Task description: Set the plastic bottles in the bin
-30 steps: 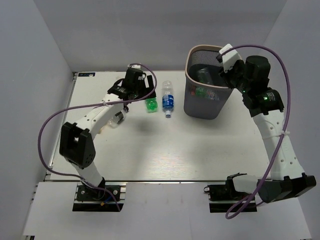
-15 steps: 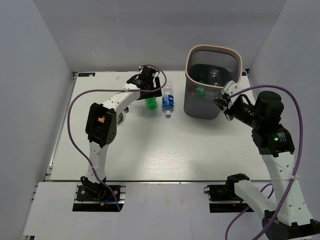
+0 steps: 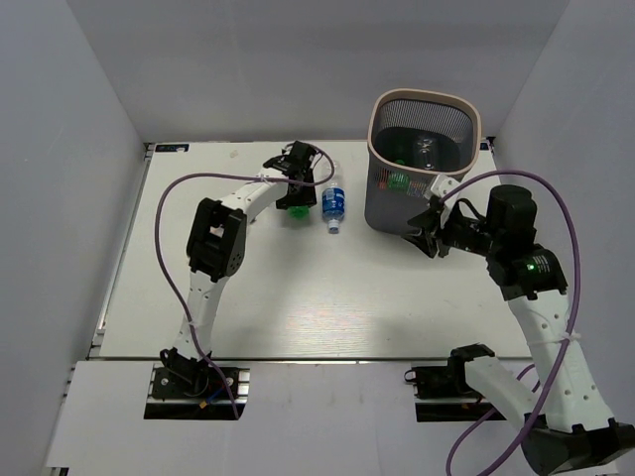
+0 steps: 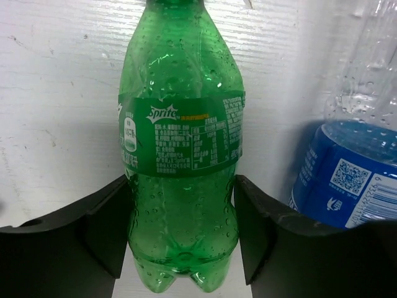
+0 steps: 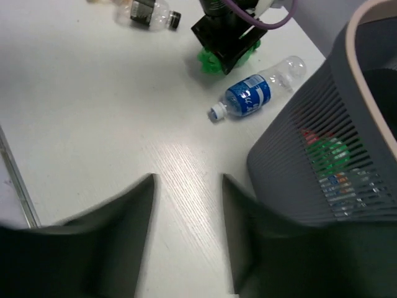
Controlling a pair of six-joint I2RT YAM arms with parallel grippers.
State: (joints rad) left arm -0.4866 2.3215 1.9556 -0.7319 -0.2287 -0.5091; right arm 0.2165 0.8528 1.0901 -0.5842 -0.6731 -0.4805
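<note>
A green plastic bottle (image 4: 180,155) lies on the table (image 3: 298,297) with my left gripper (image 4: 182,230) shut on its lower body, both fingers (image 4: 108,226) against its sides. The top view shows that gripper (image 3: 297,196) over the green bottle (image 3: 296,210). A clear bottle with a blue label (image 3: 333,203) lies just right of it, cap toward me. My right gripper (image 5: 186,211) hangs open and empty above bare table, in front of the bin (image 3: 379,129). Several bottles (image 3: 399,180) show through the mesh.
A small clear bottle with a dark label (image 5: 146,11) lies left of the left gripper (image 5: 224,36). The bin wall (image 5: 304,161) stands close on the right of my right gripper. The blue-label bottle (image 4: 347,174) lies right next to the left gripper's right finger.
My left gripper reached the green bottle and closed on it. My right arm came away from above the bin, dropped in front of it, and its jaws parted.
</note>
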